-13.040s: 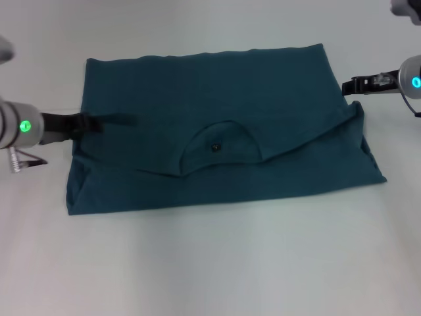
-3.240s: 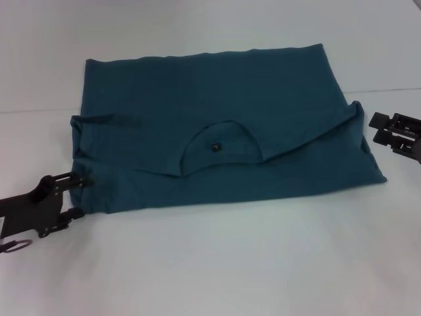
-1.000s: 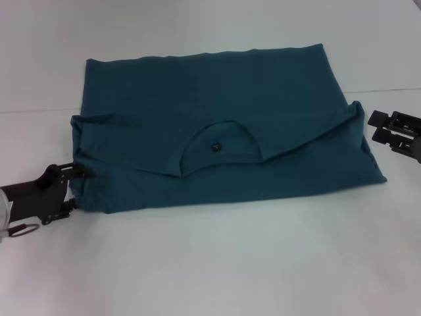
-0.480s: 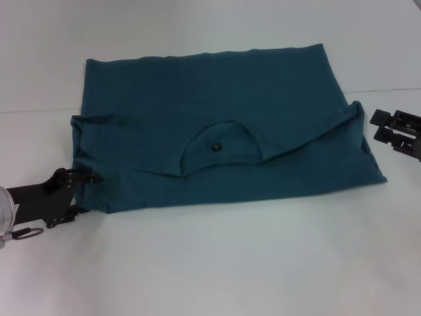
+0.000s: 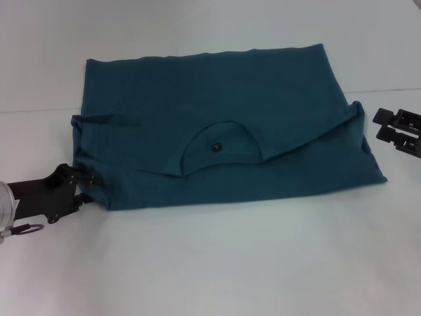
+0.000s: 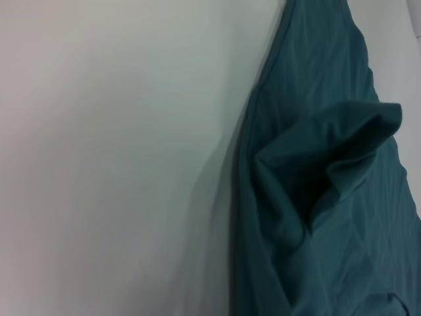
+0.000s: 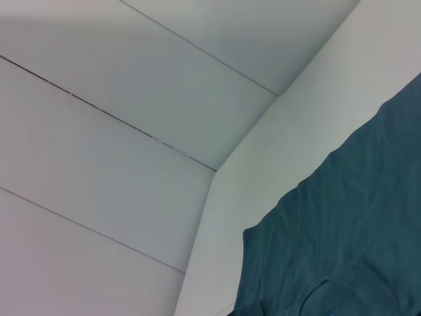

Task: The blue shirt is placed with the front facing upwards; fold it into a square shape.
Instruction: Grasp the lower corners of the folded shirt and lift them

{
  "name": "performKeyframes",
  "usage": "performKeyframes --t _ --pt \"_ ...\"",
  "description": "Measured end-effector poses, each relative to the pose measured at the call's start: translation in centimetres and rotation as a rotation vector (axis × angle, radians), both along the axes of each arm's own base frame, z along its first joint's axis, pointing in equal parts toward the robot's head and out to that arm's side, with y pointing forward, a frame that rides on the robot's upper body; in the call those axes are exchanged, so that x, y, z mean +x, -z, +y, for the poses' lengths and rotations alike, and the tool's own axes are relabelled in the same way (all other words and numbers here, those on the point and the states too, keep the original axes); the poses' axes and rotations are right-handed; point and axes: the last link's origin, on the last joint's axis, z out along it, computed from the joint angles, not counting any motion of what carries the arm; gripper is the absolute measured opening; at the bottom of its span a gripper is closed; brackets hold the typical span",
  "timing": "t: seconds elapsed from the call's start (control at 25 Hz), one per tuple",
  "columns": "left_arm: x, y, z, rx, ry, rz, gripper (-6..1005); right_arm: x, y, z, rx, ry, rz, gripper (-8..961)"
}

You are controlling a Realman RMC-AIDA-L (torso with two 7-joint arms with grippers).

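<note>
- The left gripper (image 5: 85,183) sits at the shirt's (image 5: 217,125) near-left corner, its black fingertips touching the cloth edge. Whether they pinch the fabric or merely rest against it cannot be told; the tips merge with the dark cloth.
- The left arm is cut off by the picture's edge just behind the gripper, with a small ring dangling below it.
- The right gripper (image 5: 378,126) hangs just off the shirt's right edge, apart from the cloth. Its black fingers look spread, and the arm behind is cut off by the frame.
- The shirt lies flat on the white bench (image 5: 217,263), folded into a broad rectangle with the plain teal front on top.
- Its round collar (image 5: 220,146) shows as a half-moon near the middle of the shirt, with a small dark tag inside.
- No chest lettering shows.
- The left wrist view shows a bunched, puckered fold (image 6: 322,164) at the shirt's edge beside bare bench.
- The right wrist view catches only a corner of the shirt (image 7: 348,250) against white wall panels.
</note>
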Motion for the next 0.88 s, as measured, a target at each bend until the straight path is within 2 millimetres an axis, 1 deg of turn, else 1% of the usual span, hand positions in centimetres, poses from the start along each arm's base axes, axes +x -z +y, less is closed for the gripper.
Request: performKeyframes --t 0.24,0.56,0.76,0.88 --pt "-0.5 -0.1 -0.1 0.004 -0.012 0.01 346 -0.1 0.0 0.1 -0.002 -0.002 -0.001 627" --pt "-0.6 -0.1 -0.2 0.006 -0.006 0.023 116 -0.1 0.1 0.0 -0.008 -0.002 -0.002 628" --pt "0.2 -0.3 -0.1 0.015 0.072 0.003 43 0.1 0.0 0.0 -0.013 -0.001 -0.011 628" --pt "0.8 -0.7 -0.2 0.03 0.139 -0.021 43 0.3 0.0 -0.1 -0.034 0.005 -0.033 628"
